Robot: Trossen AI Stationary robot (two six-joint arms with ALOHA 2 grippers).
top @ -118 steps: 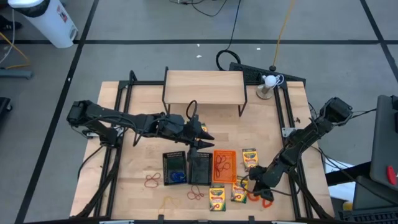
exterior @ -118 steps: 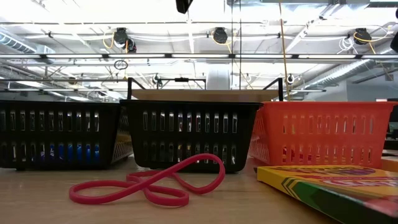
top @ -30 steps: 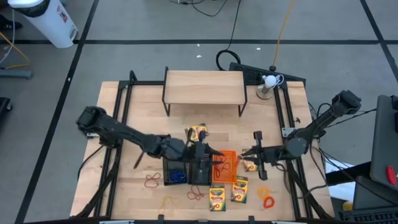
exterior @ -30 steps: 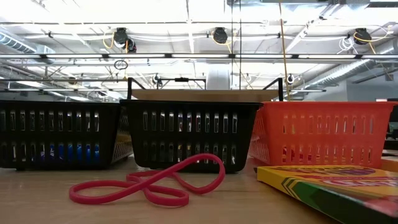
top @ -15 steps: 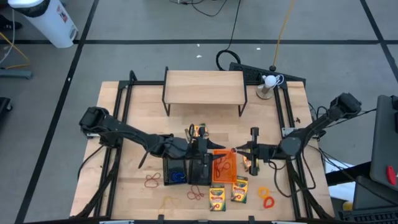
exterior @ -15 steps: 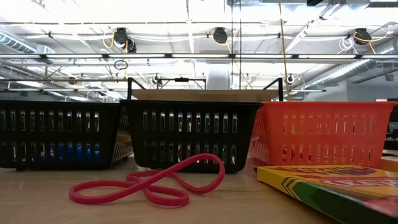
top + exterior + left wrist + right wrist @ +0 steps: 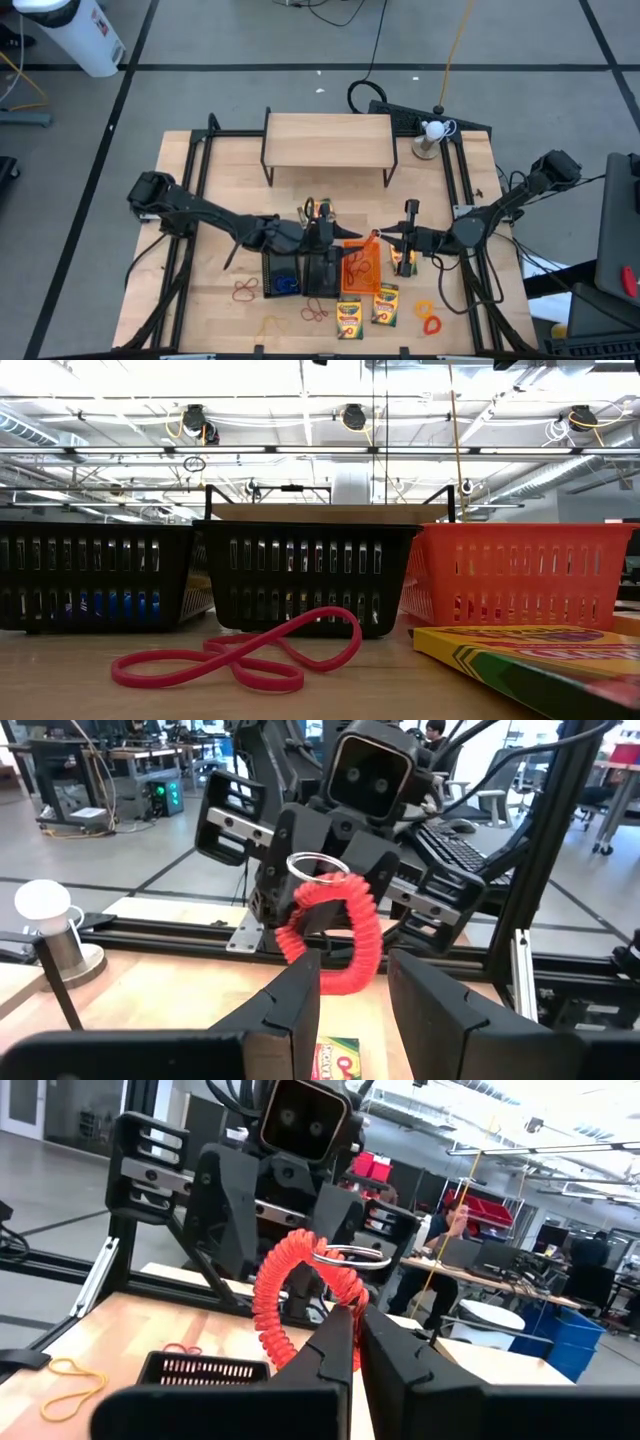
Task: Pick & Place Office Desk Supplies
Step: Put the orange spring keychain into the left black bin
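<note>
While the right end effector [image 7: 355, 1315] is now clenched on a red coiled band [image 7: 272, 1312] with a small metal ring, it hangs just above the far corner of the orange tray [image 7: 361, 292]; its arm reaches in from the surface's right edge; facing it close by, the left end effector [image 7: 352, 965] is released, fingers apart and holding nothing, above the two black trays [image 7: 283, 252]; a crayon box [image 7: 338, 1060] lies on the surface [image 7: 220, 300] below; more crayon boxes and loose bands lie near the front edge.

Red coiled band [image 7: 300, 1295], orange tray [image 7: 361, 265]
</note>
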